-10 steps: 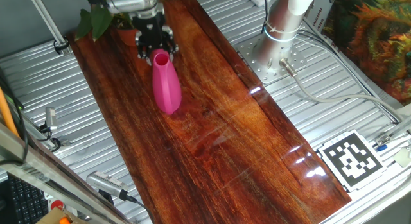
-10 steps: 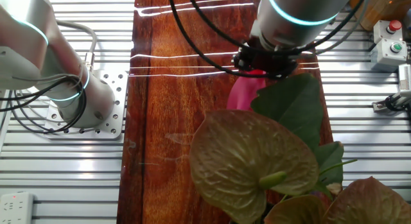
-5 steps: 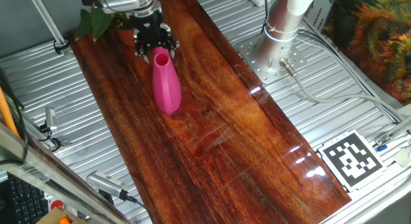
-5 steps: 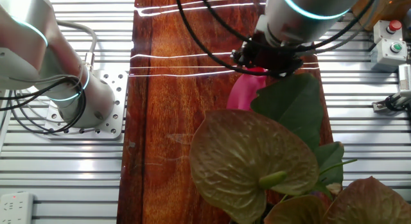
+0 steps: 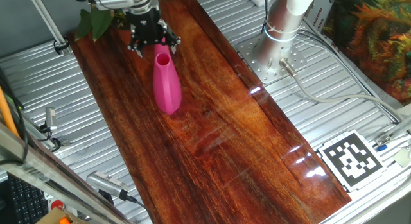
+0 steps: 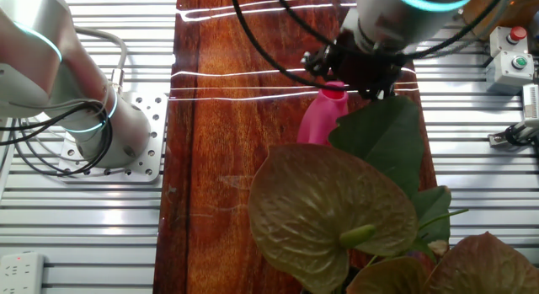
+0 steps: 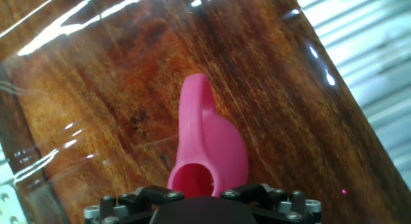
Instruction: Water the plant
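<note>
- Behind the jaws, at the far end of the wooden board (image 5: 212, 121), the plant (image 5: 93, 20) shows as a few broad, pointed dark-green leaves, partly hidden by the arm; in the other fixed view its big leaves (image 6: 383, 142) fill the foreground and cover part of the can.
- Just below the jaws stands the pink watering can (image 5: 166, 83), upright on the board, its open round mouth (image 5: 162, 58) facing up and its body widening toward the base.
- From the hand view, the can (image 7: 209, 144) sits straight under the hand, its mouth nearest the lens and a narrow spout or handle running away from it across the wood.
- The gripper (image 5: 153, 43) hangs just above the can's mouth, on the side toward the plant; its black fingers (image 5: 168, 40) look spread either side of the neck and appear to hold nothing.
- In the other fixed view the gripper (image 6: 358, 75) sits over the pink top, near it, though contact cannot be judged.
- Beside the board, well away from the jaws, the arm's white base (image 5: 286, 22) stands on a ribbed metal table (image 5: 334, 108).
- Farther along that table lies a black-and-white marker tag (image 5: 351, 158).
- At the table's corner lies a flat orange-and-green printed picture.
</note>
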Available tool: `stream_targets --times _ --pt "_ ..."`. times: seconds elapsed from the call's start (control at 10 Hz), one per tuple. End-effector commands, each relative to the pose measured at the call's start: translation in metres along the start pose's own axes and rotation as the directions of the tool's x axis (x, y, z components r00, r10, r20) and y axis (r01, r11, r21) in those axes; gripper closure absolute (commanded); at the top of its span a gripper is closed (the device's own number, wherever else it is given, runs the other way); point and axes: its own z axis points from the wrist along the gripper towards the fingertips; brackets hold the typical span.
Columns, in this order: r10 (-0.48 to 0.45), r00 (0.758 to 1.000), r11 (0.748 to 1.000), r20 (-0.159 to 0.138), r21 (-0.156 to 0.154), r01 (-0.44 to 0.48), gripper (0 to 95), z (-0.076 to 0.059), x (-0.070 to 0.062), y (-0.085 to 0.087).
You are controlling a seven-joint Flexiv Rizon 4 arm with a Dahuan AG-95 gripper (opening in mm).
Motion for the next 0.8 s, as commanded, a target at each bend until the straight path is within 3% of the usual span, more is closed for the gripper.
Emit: stream_targets --times 0.1,0.2,0.3,0.4,0.5,0.6,0.7,0.8 --pt "0.513 0.849 0.857 -0.127 0.026 -0.515 19.0 -0.021 -0.011 0.003" --pt "0.57 0.811 0.82 -0.132 0.027 -0.572 19.0 -0.021 -0.014 0.003" --pt "0.679 0.724 0.731 -0.121 0.026 -0.682 19.0 -0.018 -0.023 0.004" --pt "0.731 0.672 0.678 -0.119 0.021 -0.734 19.0 -0.016 -0.028 0.005" --pt "0.79 0.602 0.607 -0.115 0.007 -0.795 19.0 -0.012 -0.037 0.006" --pt "0.823 0.557 0.56 -0.113 -0.006 -0.828 19.0 -0.011 -0.041 0.007" --pt "0.835 0.538 0.54 -0.113 -0.016 -0.841 19.0 -0.01 -0.042 0.007" --pt "0.837 0.536 0.537 -0.112 -0.025 -0.843 19.0 -0.011 -0.042 0.008"
